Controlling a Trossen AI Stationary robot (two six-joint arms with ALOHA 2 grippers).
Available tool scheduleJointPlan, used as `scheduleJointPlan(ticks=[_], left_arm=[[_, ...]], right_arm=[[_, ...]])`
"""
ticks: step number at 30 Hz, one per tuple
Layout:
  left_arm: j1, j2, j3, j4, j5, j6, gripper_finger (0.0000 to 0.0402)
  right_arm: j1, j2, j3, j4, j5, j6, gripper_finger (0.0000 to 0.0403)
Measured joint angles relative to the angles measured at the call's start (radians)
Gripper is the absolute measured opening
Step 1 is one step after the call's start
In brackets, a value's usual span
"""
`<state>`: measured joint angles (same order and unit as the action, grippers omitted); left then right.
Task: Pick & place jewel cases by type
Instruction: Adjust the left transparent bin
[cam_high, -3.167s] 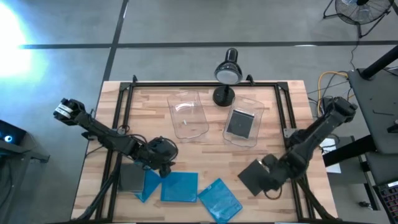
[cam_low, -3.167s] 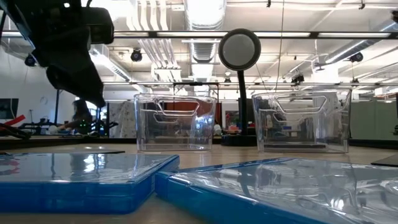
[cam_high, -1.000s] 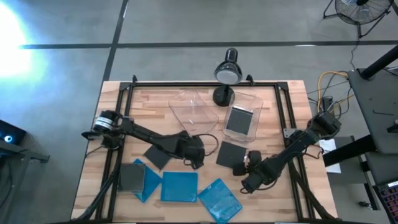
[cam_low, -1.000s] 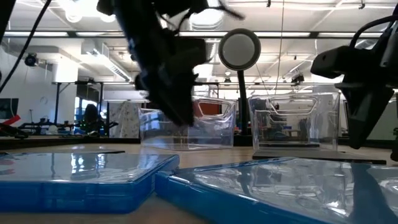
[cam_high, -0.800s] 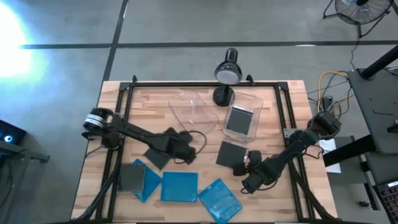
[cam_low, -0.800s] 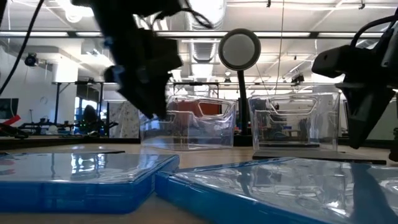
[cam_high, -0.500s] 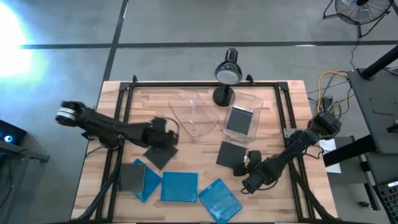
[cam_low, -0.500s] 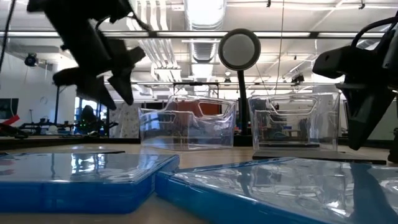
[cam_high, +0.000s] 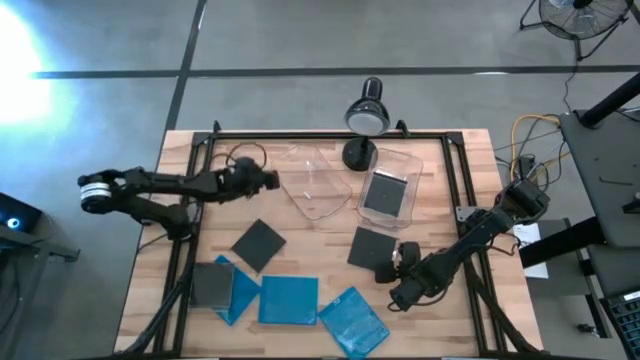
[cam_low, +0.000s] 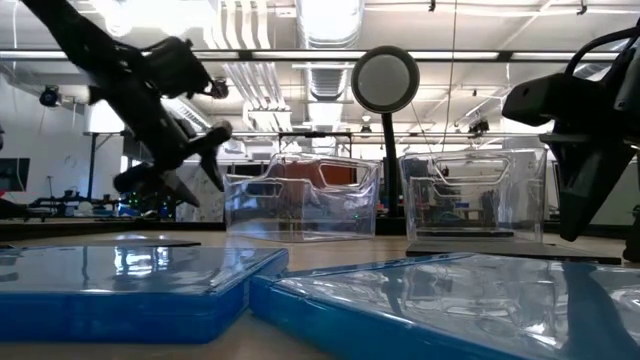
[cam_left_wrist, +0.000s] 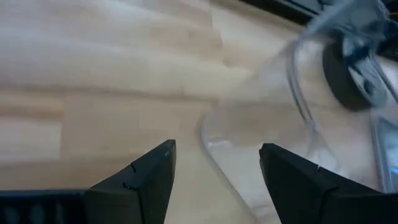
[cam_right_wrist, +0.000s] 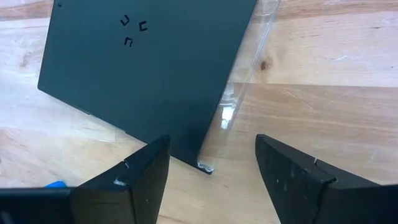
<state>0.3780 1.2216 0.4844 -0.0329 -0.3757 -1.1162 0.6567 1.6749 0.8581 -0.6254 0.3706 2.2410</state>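
Note:
In the high view, two dark jewel cases lie flat on the table: one left of centre, one right of centre. Three blue cases and a grey one lie along the near edge. Another dark case lies in the right clear bin. My left gripper hovers open beside the left clear bin. My right gripper is open, its fingers just short of the right dark case's near edge.
A desk lamp stands on its round base at the far edge between the two bins. A black frame runs around the tabletop. Bare wood shows between the two loose dark cases. Blue cases fill the foreground of the low view.
My left gripper has drawn back from the table's middle, moving toward the far edge, and now hovers by the left bin. The left dark case has stayed where it lay. The right arm has moved inward and down.

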Motion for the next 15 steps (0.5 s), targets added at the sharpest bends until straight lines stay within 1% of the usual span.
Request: scheduleJointPlan(ticks=[4, 7, 11, 15], left_arm=[[0.071, 0.081, 0.062, 0.082, 0.031, 0.088, 0.0213], [0.109, 0.157, 0.137, 0.115, 0.041, 0.175, 0.0213], [0.151, 0.244, 0.260, 0.089, 0.073, 0.297, 0.0213], [0.164, 0.250, 0.365, -0.009, 0.079, 0.422, 0.0213]], right_arm=[[0.000, 0.000, 0.000, 0.001, 0.000, 0.002, 0.0231], [0.000, 0.000, 0.000, 0.003, -0.003, 0.003, 0.0231], [0.000, 0.000, 0.000, 0.012, -0.015, 0.007, 0.0231], [0.007, -0.001, 0.000, 0.020, -0.027, 0.007, 0.0231]])
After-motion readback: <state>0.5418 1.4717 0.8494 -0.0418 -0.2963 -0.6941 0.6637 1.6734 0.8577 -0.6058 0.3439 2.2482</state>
